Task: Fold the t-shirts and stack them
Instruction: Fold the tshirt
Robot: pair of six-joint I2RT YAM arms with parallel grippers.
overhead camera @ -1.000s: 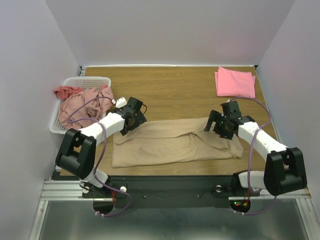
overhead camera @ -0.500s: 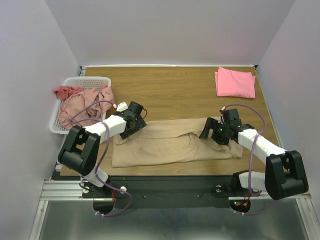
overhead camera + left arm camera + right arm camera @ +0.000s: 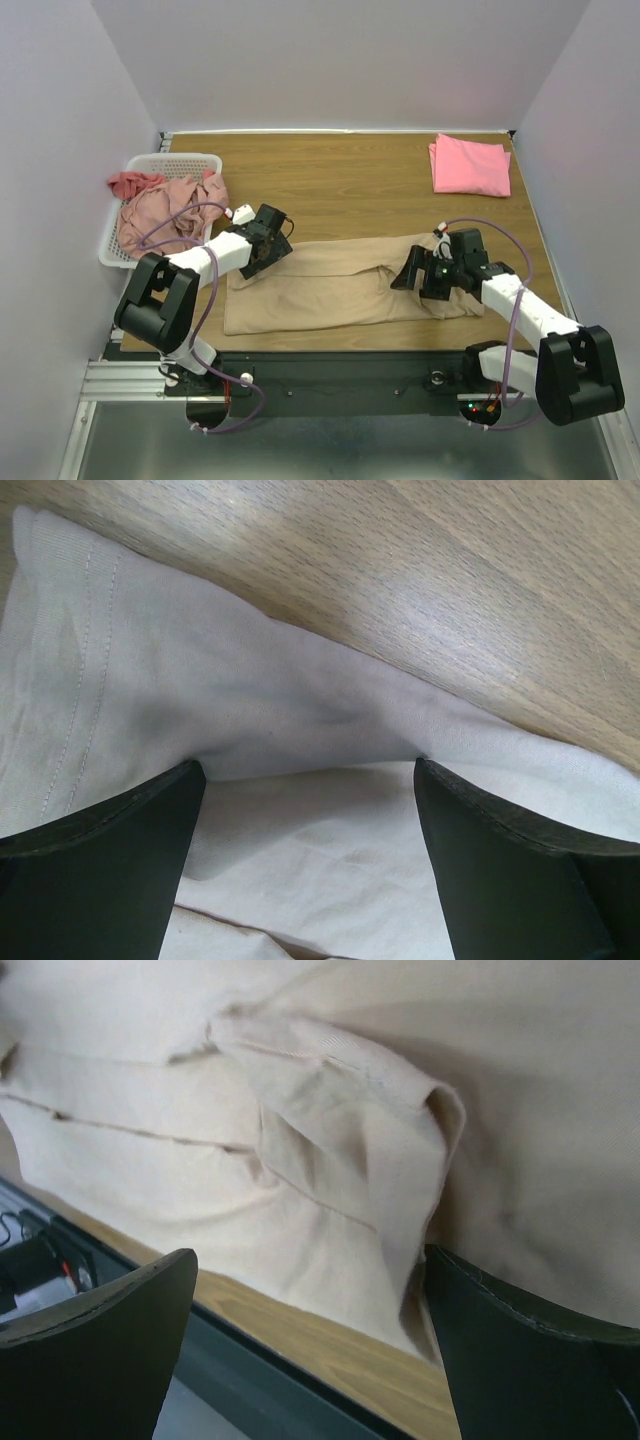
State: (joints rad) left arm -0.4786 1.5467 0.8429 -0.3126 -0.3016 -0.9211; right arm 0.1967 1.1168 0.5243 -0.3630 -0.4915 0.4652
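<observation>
Left fingers (image 3: 100, 880) spread wide, nothing clamped, set low over the far left edge of the tan t-shirt (image 3: 320, 285). Right fingers (image 3: 90, 1360) equally wide, straddling a bunched fold at the shirt's right end. Tan t-shirt lies flattened lengthwise along the near edge of the desk (image 3: 350, 190). Further back at left, a white mesh basket (image 3: 165, 162) holds a crumpled dusty-pink t-shirt (image 3: 165, 210), with a salmon-red t-shirt (image 3: 130, 183) spilling over its rim. Far right corner: bright pink t-shirt (image 3: 470, 165), folded flat, well apart from both arms.
</observation>
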